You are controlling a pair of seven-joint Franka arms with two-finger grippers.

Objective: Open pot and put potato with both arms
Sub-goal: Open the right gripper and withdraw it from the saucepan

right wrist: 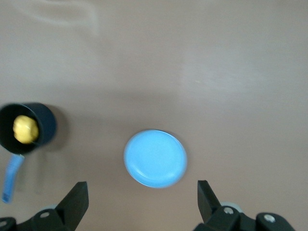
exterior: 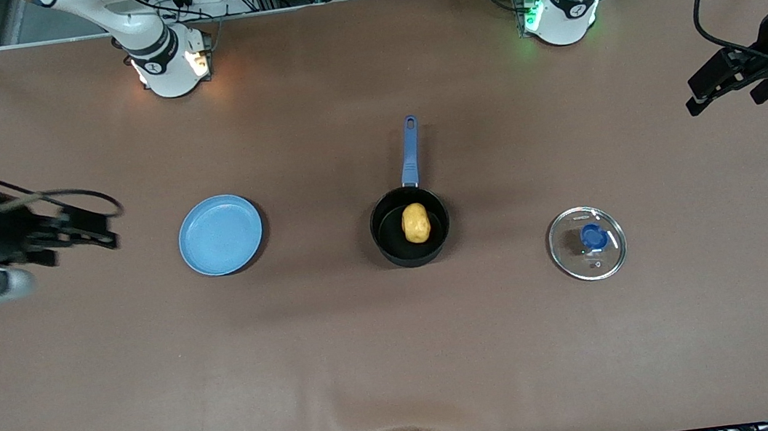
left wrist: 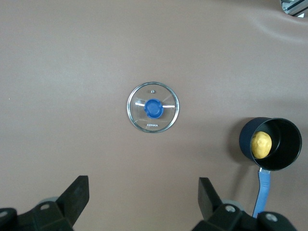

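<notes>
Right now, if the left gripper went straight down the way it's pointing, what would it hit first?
Probably bare table. The left gripper, open, points down near the lid without being centred over it, though depth is hard to judge.

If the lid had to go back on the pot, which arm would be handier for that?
Probably the left. Its open hand hangs over the table's end nearest the lid, which lies beside the pot holding the potato. The right hand, also open, hangs past the plate.
</notes>
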